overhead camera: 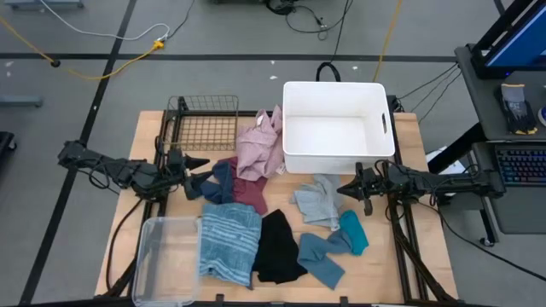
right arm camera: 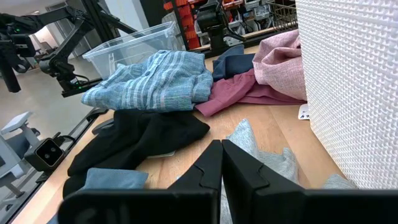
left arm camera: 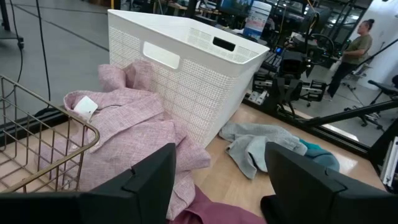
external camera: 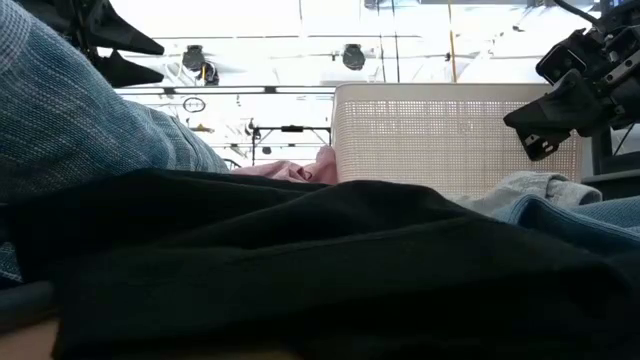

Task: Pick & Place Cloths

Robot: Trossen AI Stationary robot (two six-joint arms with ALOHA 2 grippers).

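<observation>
- Cloths [overhead camera: 256, 230] lie loose on your desk [overhead camera: 401, 264], beside white bin [overhead camera: 333, 128].
- L pincer [overhead camera: 201, 184] wide, above navy cloth [overhead camera: 220, 181].
- R pincer [overhead camera: 345, 188] closed, empty, at grey cloth [overhead camera: 317, 201].

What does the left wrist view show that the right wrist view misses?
Only the left wrist view: a person in the room. Only the right wrist view: the clear bin, the striped cloth and the black cloth. Both: the wire basket, the grey cloth, the pink cloth, the white bin.
</observation>
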